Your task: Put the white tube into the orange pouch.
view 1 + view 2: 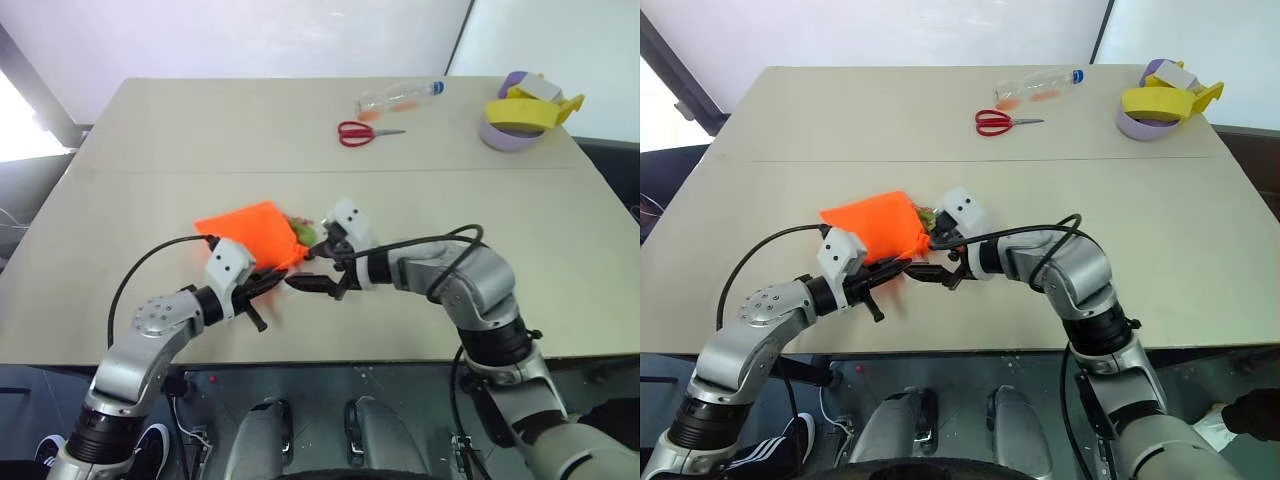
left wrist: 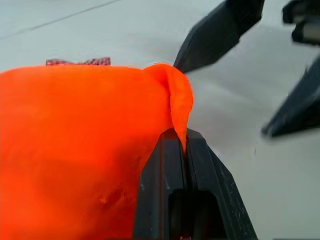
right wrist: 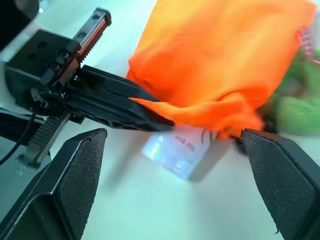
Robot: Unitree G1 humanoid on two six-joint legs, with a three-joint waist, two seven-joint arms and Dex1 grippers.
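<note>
The orange pouch [image 1: 252, 228] lies on the table near its front edge, with a green tassel [image 3: 299, 107] at its side. My left gripper [image 2: 179, 146] is shut on a fold of the pouch's edge and lifts it a little. Facing it from the right, my right gripper [image 1: 316, 268] stands open, with nothing between its fingers [image 3: 70, 185]. The white tube [image 3: 176, 150] lies flat on the table below the lifted edge. One end of it is tucked beneath the orange fabric; I cannot tell whether that end is inside the pouch.
Red scissors [image 1: 365, 132] and a clear bottle [image 1: 400, 97] lie at the table's far side. Purple and yellow tape rolls [image 1: 520, 118] sit at the far right. The table's front edge [image 1: 330, 355] runs just below both grippers.
</note>
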